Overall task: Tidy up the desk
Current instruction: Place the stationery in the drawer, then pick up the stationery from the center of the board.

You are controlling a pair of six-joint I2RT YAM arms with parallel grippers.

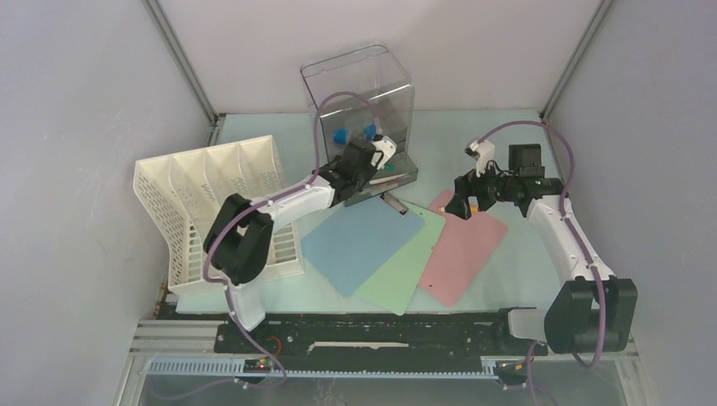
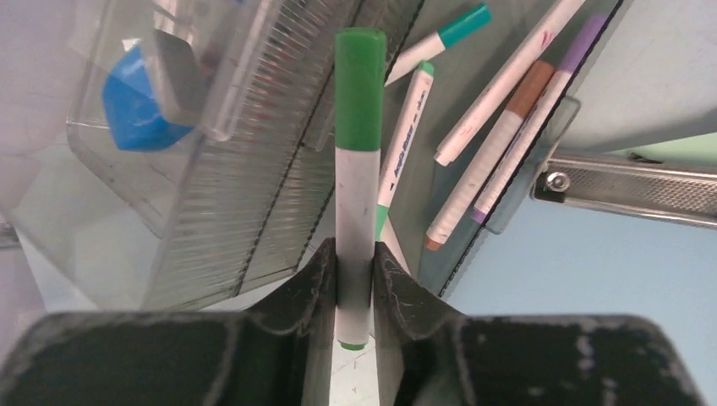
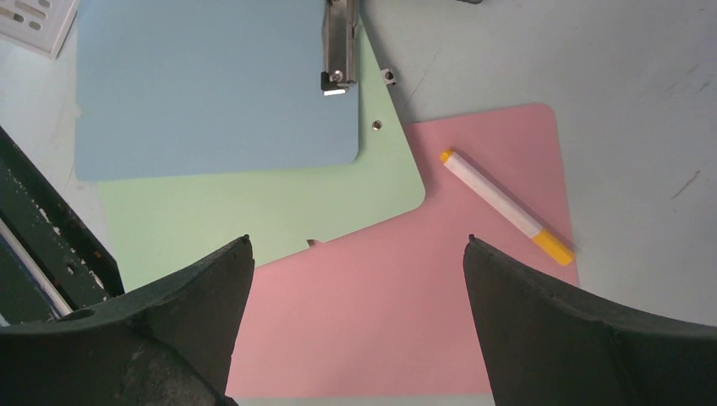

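Observation:
The desk (image 1: 507, 144) is a pale mint-green tabletop. At its back, my left gripper (image 1: 372, 156) is by the pulled-out drawer (image 2: 414, 194) of the clear plastic drawer box (image 1: 359, 85). In the left wrist view this gripper (image 2: 355, 249) is shut on a white marker with a green cap (image 2: 359, 127), which points out over the drawer. Several other markers (image 2: 507, 85) lie in the drawer. My right gripper (image 1: 461, 205) hangs open and empty (image 3: 358, 241) above the pink clipboard (image 3: 406, 296). A white marker with yellow ends (image 3: 505, 205) lies on that board.
Blue (image 1: 363, 241), green (image 1: 406, 262) and pink (image 1: 465, 245) clipboards lie fanned and overlapping mid-desk. A white slotted file rack (image 1: 211, 203) lies tipped at the left. Blue objects (image 2: 135, 106) sit inside the clear box. A black rail (image 1: 380, 330) runs along the front edge.

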